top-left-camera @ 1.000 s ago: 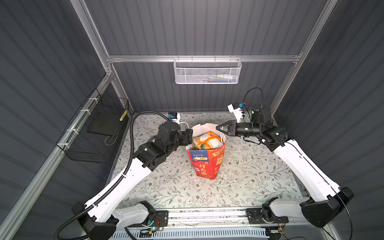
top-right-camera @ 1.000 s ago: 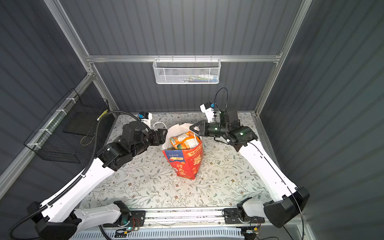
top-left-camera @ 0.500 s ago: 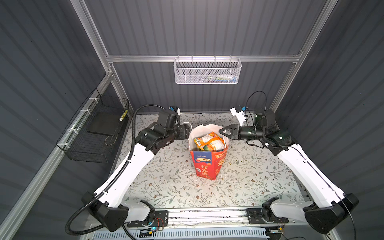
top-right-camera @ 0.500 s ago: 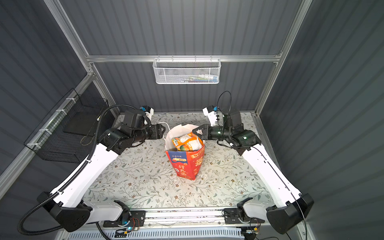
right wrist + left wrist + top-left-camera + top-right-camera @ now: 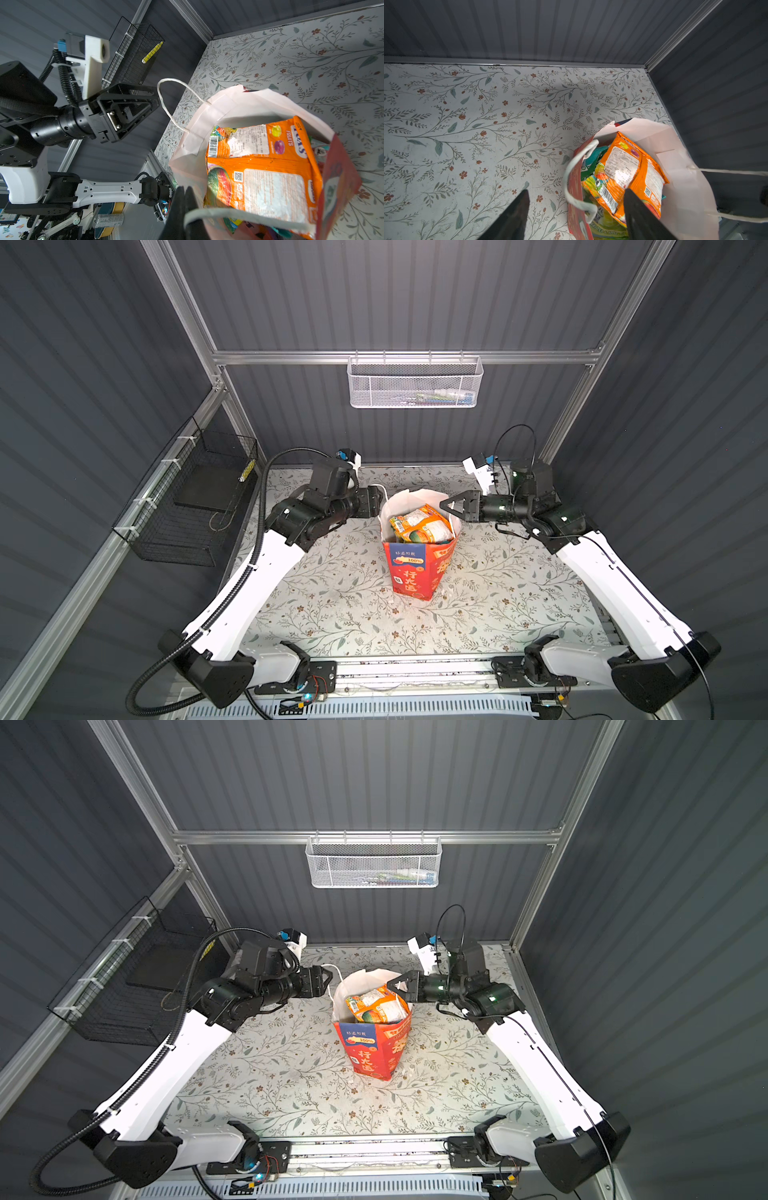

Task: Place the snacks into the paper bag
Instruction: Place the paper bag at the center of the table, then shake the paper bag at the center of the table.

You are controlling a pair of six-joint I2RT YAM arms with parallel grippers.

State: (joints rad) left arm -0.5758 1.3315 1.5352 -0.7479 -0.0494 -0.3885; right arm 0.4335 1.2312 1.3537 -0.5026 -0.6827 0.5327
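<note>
the tall red paper gift bag stands in the middle of the floral table, stuffed with glossy orange and green snack packets. none lie outside it, so the packing looks finished. the left hand gapes empty beside the rim. the right hand is pinched shut on a white cord handle.

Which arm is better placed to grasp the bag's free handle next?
Left: the left gripper, jaws open, sits at the loose handle of the paper bag; the right gripper is shut on the other handle, pulling it taut.
</note>
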